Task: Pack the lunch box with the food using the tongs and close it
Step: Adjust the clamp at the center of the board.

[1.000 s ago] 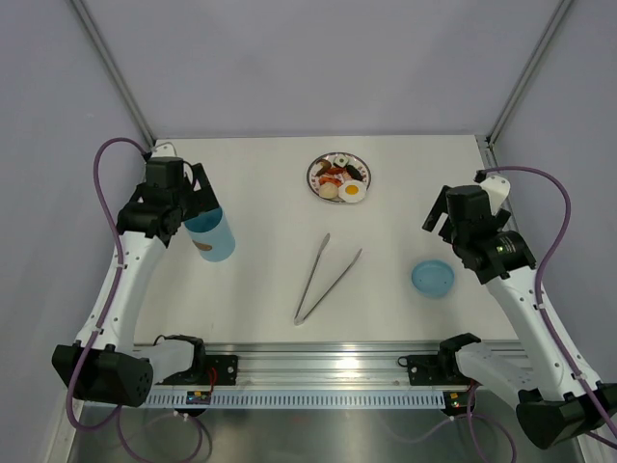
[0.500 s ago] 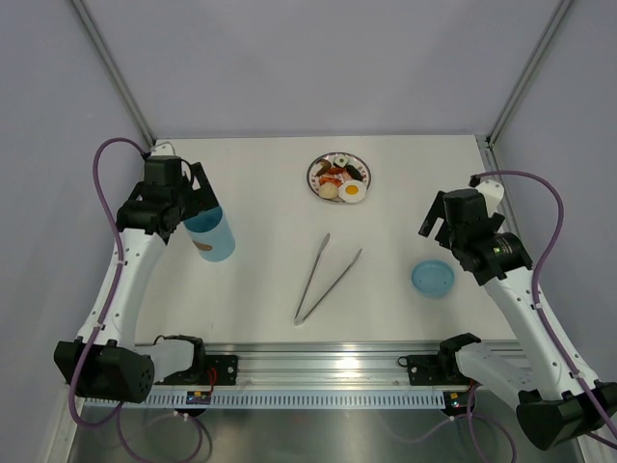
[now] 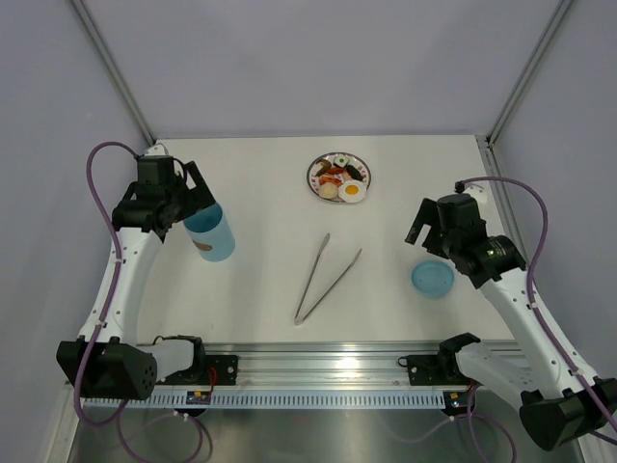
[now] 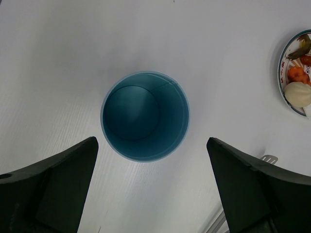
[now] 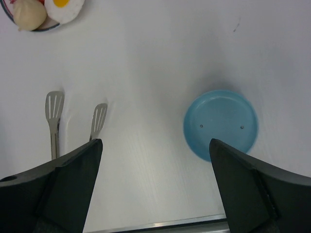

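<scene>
White surface (image 3: 260, 193), packing not yet begun: left claw (image 4: 150, 141) is hovering wide above the lunch box (image 4: 145, 121); right claw (image 5: 155, 141), wide and empty, must next grasp the tongs (image 3: 313, 277).

Open table (image 3: 270, 193) all round the tongs (image 3: 313, 278), plate (image 3: 311, 177) beyond their tips, lunch box (image 3: 210, 236) and lid (image 3: 433, 279) well aside.

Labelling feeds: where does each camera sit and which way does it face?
Top external: above, behind the bases, looking down; both arms show.
Left wrist: above the lunch box, looking down; open left claw shows.
Right wrist: looking down at lid and tongs; open right claw shows.
Shared: both wrist views catch the plate.
</scene>
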Motion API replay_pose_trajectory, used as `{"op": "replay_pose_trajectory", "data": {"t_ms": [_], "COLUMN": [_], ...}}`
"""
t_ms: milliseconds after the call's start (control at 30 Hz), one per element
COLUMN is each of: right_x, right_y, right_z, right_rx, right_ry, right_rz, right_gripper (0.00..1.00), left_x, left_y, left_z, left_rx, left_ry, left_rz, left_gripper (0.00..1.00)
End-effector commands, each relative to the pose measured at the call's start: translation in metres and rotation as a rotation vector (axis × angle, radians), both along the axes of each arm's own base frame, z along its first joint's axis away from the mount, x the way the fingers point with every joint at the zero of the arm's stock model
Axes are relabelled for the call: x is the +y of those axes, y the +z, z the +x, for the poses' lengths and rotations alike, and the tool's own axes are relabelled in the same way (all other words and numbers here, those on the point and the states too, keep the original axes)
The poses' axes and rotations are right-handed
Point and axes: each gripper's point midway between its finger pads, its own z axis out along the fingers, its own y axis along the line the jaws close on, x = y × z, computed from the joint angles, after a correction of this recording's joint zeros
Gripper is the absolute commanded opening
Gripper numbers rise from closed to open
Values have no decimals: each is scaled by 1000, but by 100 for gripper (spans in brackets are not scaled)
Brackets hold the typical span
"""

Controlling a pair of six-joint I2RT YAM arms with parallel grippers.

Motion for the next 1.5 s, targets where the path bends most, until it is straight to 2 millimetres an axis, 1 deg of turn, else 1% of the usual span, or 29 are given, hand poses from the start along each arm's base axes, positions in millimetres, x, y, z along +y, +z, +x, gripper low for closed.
{"op": "replay_pose_trajectory", "data": {"t_ms": [0, 33, 67, 133, 167, 233, 267, 300, 333, 367, 433, 467, 533, 567, 633, 667, 733, 767, 800, 900, 967, 1000, 1033, 1100, 1133, 1167, 1233, 1267, 1467], "right_x": [44, 49, 63, 78, 95, 112, 121, 138, 147, 155, 175, 181, 197, 201, 212, 214, 225, 226, 231, 235, 233, 231, 230, 226, 224, 222, 215, 212, 199], "right_y": [-14, -23, -29, -37, -45, -48, -57, -59, -61, -74, -81, -95, -104, -116, -123, -133, -137, -147, -146, -157, -168, -169, -175, -178, -178, -177, -175, -172, -155], "right_z": [-6, -9, -14, -17, -24, -25, -26, -31, -33, -34, -39, -40, -42, -43, -40, -40, -35, -34, -31, -26, -25, -23, -22, -22, -21, -21, -19, -17, -4], "right_rx": [35, 54, 72, 84, 108, 99, 122, 116, 122, 151, 172, 208, 238, 264, 271, 288, 287, 305, 299, 308, 325, 326, 338, 339, 337, 331, 314, 304, 231], "right_ry": [79, 79, 111, 101, 147, 151, 160, 195, 210, 215, 256, 264, 290, 290, 295, 293, 298, 295, 297, 290, 282, 278, 275, 274, 273, 272, 270, 272, 367], "right_rz": [141, 144, 142, 165, 155, 155, 133, 129, 121, 90, 88, 67, 87, 73, 88, 77, 91, 72, 76, 61, 28, 3, -17, -48, -56, -63, -95, -106, -234], "right_gripper": [99, 100, 99, 99, 99, 100, 99, 99, 99, 99, 99, 99, 100, 100, 99, 99, 100, 100, 99, 96, 92, 89, 82, 75, 68, 57, 47, 38, 23], "left_x": [-3, -2, -2, -2, -1, -1, -1, -2, -5, -7, -10, -10, -7, -7, -7, -7, -7, -7, -6, -4, -4, -4, -6, -7, -8, -9, -9, -9, -11], "left_y": [12, 13, 13, 14, 14, 15, 17, 18, 19, 21, 24, 26, 28, 29, 31, 31, 31, 31, 31, 32, 33, 33, 33, 33, 31, 30, 28, 26, 21], "left_z": [5, 5, 4, 3, 3, 2, 1, 0, 0, -1, -3, -3, -6, -7, -9, -9, -11, -12, -13, -15, -15, -15, -16, -16, -16, -16, -18, -18, -19], "left_rx": [-58, -61, -61, -61, -60, -57, -59, -63, -65, -71, -77, -81, -84, -87, -90, -92, -88, -90, -86, -89, -88, -88, -87, -87, -84, -84, -81, -76, -70], "left_ry": [0, 4, 1, 6, 7, 8, 7, 6, -12, -26, -43, -44, -42, -43, -52, -54, -57, -59, -59, -59, -61, -63, -69, -74, -77, -79, -83, -82, -88], "left_rz": [-30, -31, -29, -31, -30, -31, -30, -31, -40, -46, -52, -51, -37, -33, -27, -27, -23, -21, -13, 0, 1, -1, -6, -12, -16, -18, -21, -21, -29], "left_gripper": [99, 99, 99, 99, 99, 99, 99, 99, 99, 99, 99, 99, 99, 99, 99, 99, 99, 99, 99, 99, 99, 99, 99, 99, 99, 99, 99, 99, 99]}}
